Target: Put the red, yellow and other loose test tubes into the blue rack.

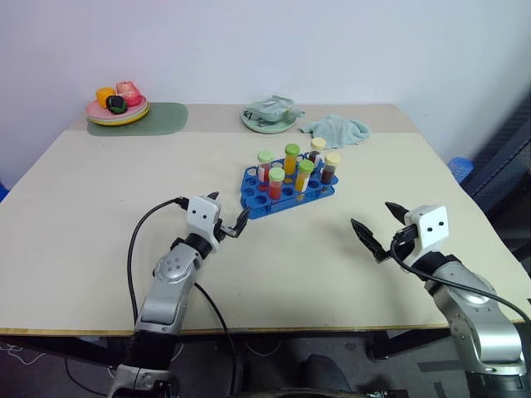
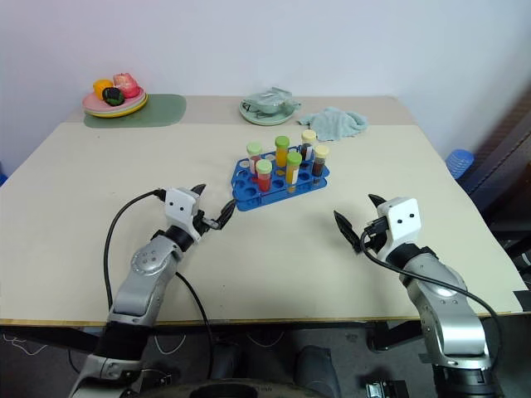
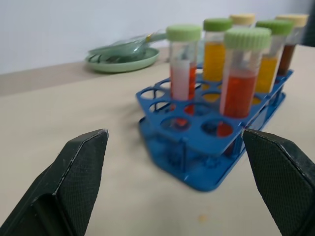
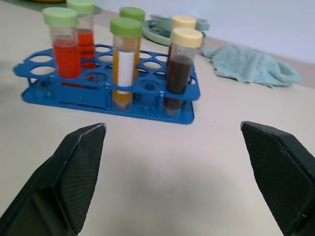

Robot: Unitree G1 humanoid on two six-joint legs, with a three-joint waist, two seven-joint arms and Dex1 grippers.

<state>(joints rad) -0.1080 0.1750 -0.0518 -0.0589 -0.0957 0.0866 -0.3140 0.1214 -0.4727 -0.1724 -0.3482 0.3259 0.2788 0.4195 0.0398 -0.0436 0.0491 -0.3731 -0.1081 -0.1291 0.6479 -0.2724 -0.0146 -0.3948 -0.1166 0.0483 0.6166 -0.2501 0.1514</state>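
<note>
We see the left end effector with its two black fingers spread wide, holding nothing and touching nothing; the finger pads are matte with a fine woven texture. The right end effector is likewise fully apart and empty, poised above the pale, smooth bench.

Just beyond the left end effector, and ahead and inward of the right one, stands the blue rack, a plastic frame of round holes on thin posts, resting flat on the bench. Six test tubes stand upright in it: clear cylinders with ribbed screw caps, four green and two pale yellow. Their contents are red, orange-yellow and dark brown. We find no loose tube lying on the bench.

Farther past the rack lies a crumpled pale-green cloth, soft and terry-like, and beside it a green plate carrying a clear wrapped item. Well off beyond the left end effector, a stack of plates with toy food sits on a green mat.
</note>
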